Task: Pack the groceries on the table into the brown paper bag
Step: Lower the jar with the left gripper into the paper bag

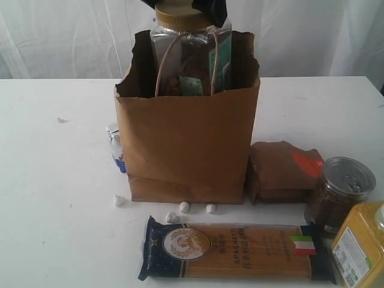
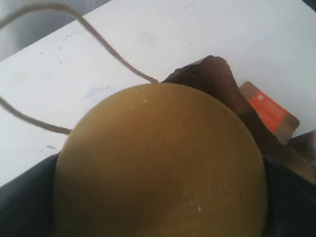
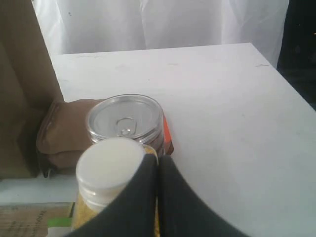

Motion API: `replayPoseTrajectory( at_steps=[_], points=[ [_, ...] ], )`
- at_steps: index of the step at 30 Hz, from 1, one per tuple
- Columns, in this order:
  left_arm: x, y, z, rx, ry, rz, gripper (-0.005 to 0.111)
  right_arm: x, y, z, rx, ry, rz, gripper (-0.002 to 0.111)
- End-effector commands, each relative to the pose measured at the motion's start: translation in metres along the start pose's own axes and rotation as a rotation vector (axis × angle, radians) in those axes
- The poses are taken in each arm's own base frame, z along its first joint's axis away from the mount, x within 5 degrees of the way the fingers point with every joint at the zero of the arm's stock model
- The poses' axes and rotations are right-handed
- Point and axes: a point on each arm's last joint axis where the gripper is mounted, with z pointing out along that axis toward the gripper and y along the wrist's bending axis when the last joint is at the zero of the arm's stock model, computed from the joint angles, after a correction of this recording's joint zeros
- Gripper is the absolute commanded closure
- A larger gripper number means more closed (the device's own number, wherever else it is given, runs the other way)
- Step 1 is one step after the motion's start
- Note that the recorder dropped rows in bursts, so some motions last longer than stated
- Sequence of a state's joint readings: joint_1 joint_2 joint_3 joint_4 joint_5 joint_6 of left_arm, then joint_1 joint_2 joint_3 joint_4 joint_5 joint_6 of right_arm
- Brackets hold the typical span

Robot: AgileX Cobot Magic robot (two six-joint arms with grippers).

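Bag: brown kraft, ragged rim, twisted cord handles, upright at mid-surface.

Left end effector: fingers spread wide and set against both sides of the round tan lid of the clear jar. The jar hangs upright in the bag mouth with its lid above the rim.

Right end effector: fingers pressed together, nothing between them, close by the bottle.

Bottle: white cap, yellow grains, at the near right corner.

Silver-lidded jar: ring-pull top, just behind the bottle, by the right edge.

Pouch: creased brown paper, orange label, just beside the bag's right side.

Spaghetti: flat glossy pack, blue ends, along the near edge.
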State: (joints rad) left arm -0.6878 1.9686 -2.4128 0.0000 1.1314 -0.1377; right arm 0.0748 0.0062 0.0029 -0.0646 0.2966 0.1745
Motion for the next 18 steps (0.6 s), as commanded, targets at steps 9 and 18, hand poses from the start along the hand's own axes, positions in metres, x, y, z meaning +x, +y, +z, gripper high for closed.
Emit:
replayPoseTrajectory(
  at_steps=[9, 18],
  points=[
    [0.009, -0.005, -0.001, 0.039, 0.091, 0.0, 0.107, -0.002, 0.0, -0.001, 0.005, -0.016, -0.001, 0.108],
    [0.029, 0.003, 0.03, -0.009, 0.228, 0.003, 0.107, -0.002, 0.0, -0.001, 0.005, -0.016, -0.001, 0.108]
  ],
)
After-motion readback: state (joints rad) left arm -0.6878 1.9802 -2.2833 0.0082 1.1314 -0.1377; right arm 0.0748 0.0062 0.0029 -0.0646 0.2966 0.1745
